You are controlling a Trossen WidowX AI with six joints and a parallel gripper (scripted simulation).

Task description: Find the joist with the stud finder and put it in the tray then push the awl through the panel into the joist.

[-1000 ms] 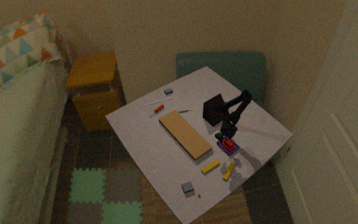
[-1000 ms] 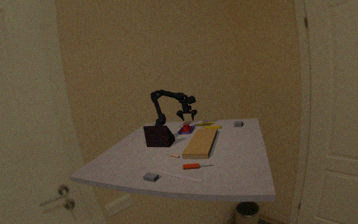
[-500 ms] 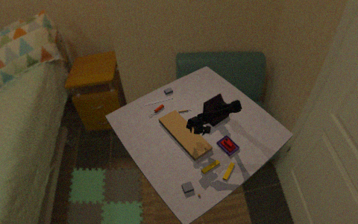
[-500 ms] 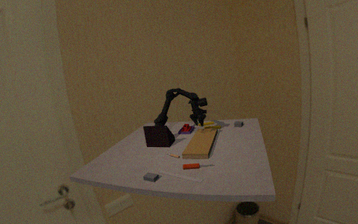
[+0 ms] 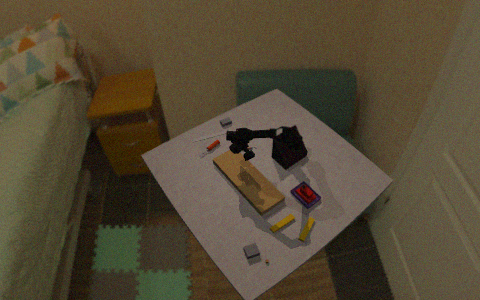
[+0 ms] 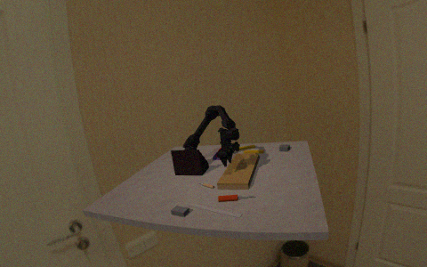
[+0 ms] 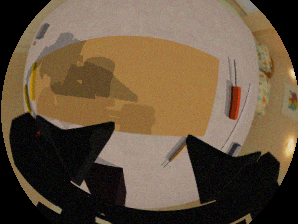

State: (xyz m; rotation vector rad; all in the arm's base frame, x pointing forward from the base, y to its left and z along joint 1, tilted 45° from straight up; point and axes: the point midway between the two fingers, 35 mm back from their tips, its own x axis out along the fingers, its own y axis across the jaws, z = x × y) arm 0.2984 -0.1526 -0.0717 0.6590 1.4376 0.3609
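Observation:
The floor panel (image 5: 269, 198) (image 6: 235, 181) (image 7: 170, 85) lies flat, with the arm's shadow over it; no hole can be made out. The red stud finder (image 5: 306, 192) lies in the purple tray (image 5: 311, 204). A small tan-handled tool with a thin pointed tip, which looks like the awl (image 6: 207, 185) (image 7: 176, 151), lies beside the panel's near end in the exterior view. My gripper (image 5: 242, 152) (image 6: 227, 161) (image 7: 150, 132) is open and empty, above the table beside the panel. In the wrist view, the awl's handle end is partly behind the right fingertip.
An orange-red-handled tool (image 5: 213, 145) (image 6: 228, 198) (image 7: 235, 102) with a thin shaft lies beyond the panel's end. A thin strip (image 6: 218, 210) and a grey block (image 5: 226, 122) (image 6: 180, 211) lie nearby. Two yellow blocks (image 5: 282, 223) (image 5: 307, 229) and another grey block (image 5: 251, 251) lie at the other end.

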